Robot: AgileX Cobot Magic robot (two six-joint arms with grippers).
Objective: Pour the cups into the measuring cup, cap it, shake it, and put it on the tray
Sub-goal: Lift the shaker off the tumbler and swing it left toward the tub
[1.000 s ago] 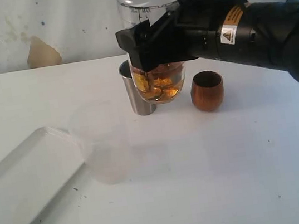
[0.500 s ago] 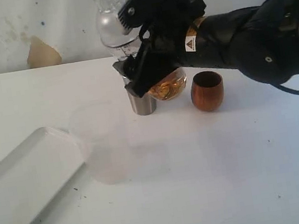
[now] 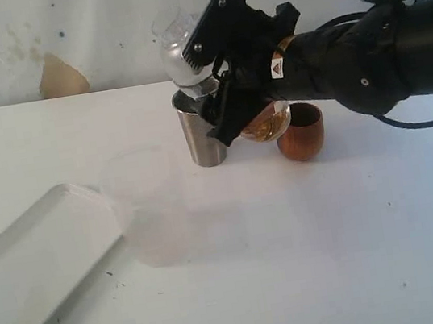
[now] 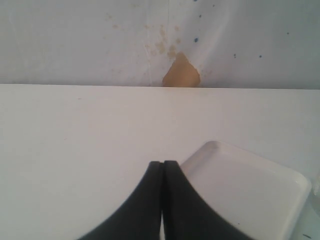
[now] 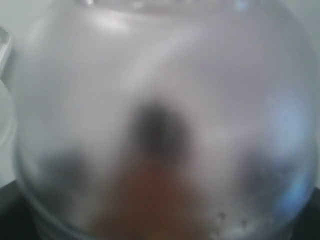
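The white table (image 3: pixel 337 258) is left bare from 3 to 6 o'clock of the exterior view, and its far edge meets the wall (image 3: pixel 99 33) at 12. The tray (image 3: pixel 36 262) is placed at 8 o'clock and is cut by the picture's border. The frosted cup (image 3: pixel 145 205) stands just beside the tray's right corner; whether they touch cannot be told. The steel tumbler (image 3: pixel 202 144) and the wooden cup (image 3: pixel 302 137) stand apart near the centre.

The measuring cup (image 3: pixel 178 41) is held off the table by the right gripper (image 3: pixel 222 88), whose jaws are spread wide around its body. It is tilted, with the top toward 10 o'clock and the base with amber contents (image 3: pixel 268 122) toward 4, over the gap between the two cups. In the right wrist view it is only a blur (image 5: pixel 160 120).

A yellow warning label (image 3: pixel 277 66) is seen on the right arm; its text is too small to be read.

A second earlier the measuring cup was held upright; it is now tipped over.

The left gripper (image 4: pixel 163 162) is closed on nothing, beside the tray (image 4: pixel 250 185).
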